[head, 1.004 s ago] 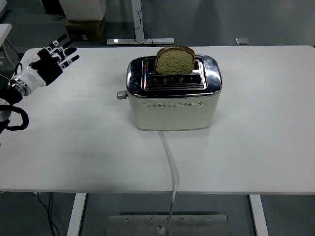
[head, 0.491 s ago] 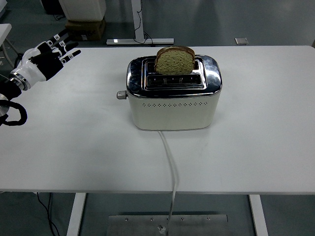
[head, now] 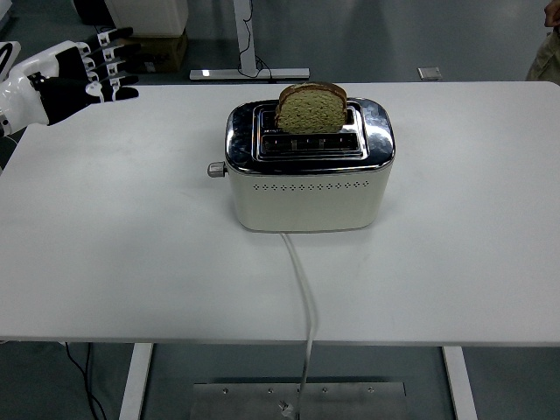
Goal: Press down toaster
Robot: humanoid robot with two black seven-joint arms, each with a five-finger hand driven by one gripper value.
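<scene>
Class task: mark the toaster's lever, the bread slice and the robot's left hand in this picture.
lever (head: 215, 169), head view, on its knob at the toaster's left end.
bread slice (head: 311, 110), head view, on its face.
left hand (head: 74, 80), head view, on the palm.

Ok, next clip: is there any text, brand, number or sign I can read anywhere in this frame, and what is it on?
No text can be read in this frame.
Toaster: no brand or label shows on its cream front, only a row of small holes.
Cardboard box on the floor behind the table: no print can be made out.
Robot hand, left, at the table's far corner: small pale patches on the fingers, too small to read.
</scene>
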